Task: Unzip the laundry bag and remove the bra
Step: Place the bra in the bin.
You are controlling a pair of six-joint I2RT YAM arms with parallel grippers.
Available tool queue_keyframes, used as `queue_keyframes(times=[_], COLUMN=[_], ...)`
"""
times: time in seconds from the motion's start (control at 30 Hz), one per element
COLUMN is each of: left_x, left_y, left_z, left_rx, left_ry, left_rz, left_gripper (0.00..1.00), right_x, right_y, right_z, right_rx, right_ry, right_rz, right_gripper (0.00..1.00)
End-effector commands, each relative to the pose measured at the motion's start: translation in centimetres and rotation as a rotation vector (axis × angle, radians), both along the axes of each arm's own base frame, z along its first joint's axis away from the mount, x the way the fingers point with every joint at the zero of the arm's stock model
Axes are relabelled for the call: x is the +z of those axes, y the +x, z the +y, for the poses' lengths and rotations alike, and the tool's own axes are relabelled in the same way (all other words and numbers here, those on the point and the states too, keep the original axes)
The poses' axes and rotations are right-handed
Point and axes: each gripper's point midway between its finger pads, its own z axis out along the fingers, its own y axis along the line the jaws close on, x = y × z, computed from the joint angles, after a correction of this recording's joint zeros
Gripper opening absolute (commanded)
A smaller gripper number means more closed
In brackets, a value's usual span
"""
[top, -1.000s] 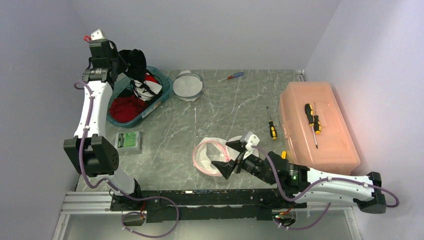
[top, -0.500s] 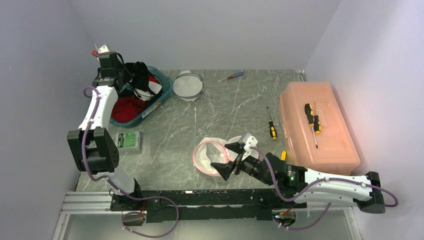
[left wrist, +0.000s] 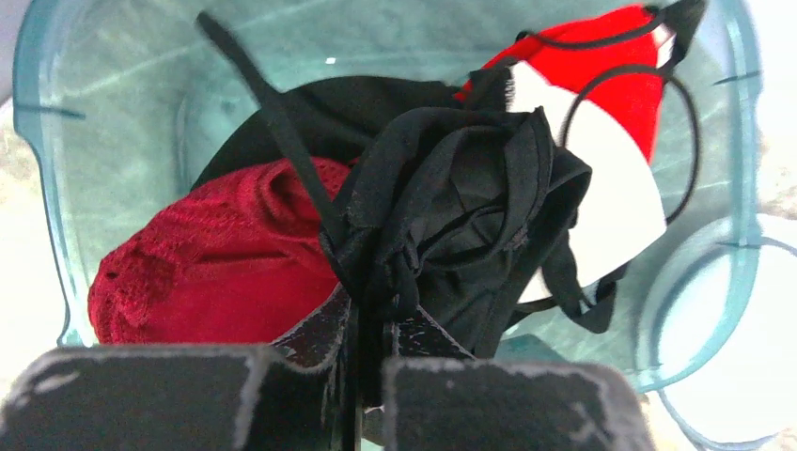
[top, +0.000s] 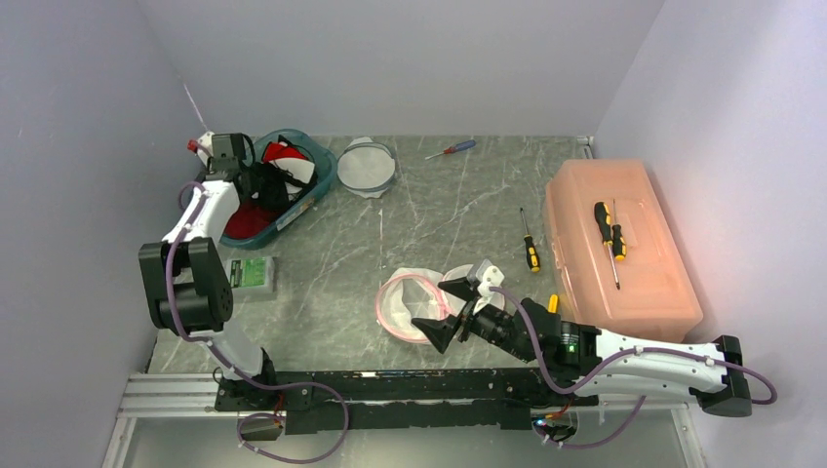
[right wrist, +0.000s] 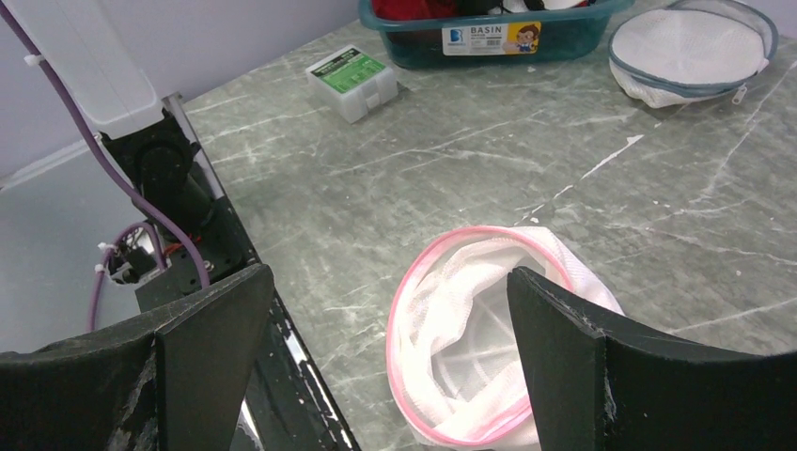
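Observation:
The black bra [left wrist: 470,216] hangs bunched from my left gripper [left wrist: 376,329], which is shut on its straps. It hangs low inside the teal basin [left wrist: 56,188], above a red lace garment [left wrist: 207,254] and a red-and-white one [left wrist: 611,160]. From above, my left gripper [top: 255,180] and the bra [top: 268,185] sit over the basin [top: 314,185] at the far left. The pink-rimmed laundry bag [right wrist: 489,319] lies open and limp on the table. My right gripper [right wrist: 387,274] stands open just before it, holding nothing; from above that gripper [top: 439,305] is at the bag's [top: 400,302] near right side.
A blue-rimmed mesh bag [top: 367,166] lies right of the basin. A small green box [top: 250,275] sits at the near left. Loose screwdrivers [top: 529,249] [top: 451,149] lie on the table. An orange toolbox [top: 619,244] with two screwdrivers [top: 607,229] on it fills the right side.
My left arm has come down and forward with the black bra, from high over the basin to low inside it. My right gripper has barely shifted.

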Motion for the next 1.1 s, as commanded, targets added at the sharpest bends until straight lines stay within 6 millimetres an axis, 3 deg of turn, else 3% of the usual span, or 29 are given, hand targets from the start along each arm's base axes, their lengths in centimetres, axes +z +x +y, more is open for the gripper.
queue_keyframes(times=[0.0, 0.17, 0.23, 0.4, 0.53, 0.63, 0.73, 0.83, 0.93, 1.07], left_x=[0.0, 0.5, 1.9, 6.1, 7.7, 7.2, 4.8, 1.6, -0.8, -2.1], left_y=[-0.6, -1.3, -1.6, -3.1, -4.6, -4.3, -3.3, -2.7, -2.8, -3.3], left_z=[0.2, 0.4, 0.4, 0.3, -1.1, -2.6, -3.4, -2.8, -1.5, -1.0], left_rx=[0.05, 0.068, 0.07, 0.07, 0.028, -0.041, -0.083, -0.058, -0.008, 0.022], left_ry=[-0.013, -0.012, -0.007, 0.004, -0.036, -0.078, -0.112, -0.106, -0.074, -0.077], left_rz=[-0.005, 0.012, -0.008, -0.061, -0.112, -0.161, -0.109, -0.016, 0.053, 0.085], left_gripper=[0.13, 0.6, 0.69, 0.74, 0.73, 0.63, 0.41, 0.24, 0.2, 0.2], right_x=[0.9, 0.9, 0.9, 0.8, 0.5, 0.3, 0.3, 0.2, 0.1, -0.7], right_y=[-0.1, -0.2, -0.2, -0.2, -0.1, -0.2, -0.3, -0.3, -0.2, 0.2], right_z=[0.2, 0.1, 0.0, 0.0, 0.3, 0.5, 0.7, 0.6, 0.3, -0.3], right_rx=[0.007, 0.012, 0.01, 0.006, 0.006, 0.014, 0.018, 0.015, 0.003, -0.035], right_ry=[0.036, 0.041, 0.042, 0.039, 0.033, 0.029, 0.026, 0.021, 0.02, 0.013], right_rz=[-0.001, 0.003, 0.003, 0.004, 0.011, 0.017, 0.021, 0.026, 0.038, 0.059], right_gripper=[0.99, 0.99, 0.99, 0.99, 0.99, 0.99, 0.98, 0.98, 0.98, 0.98])
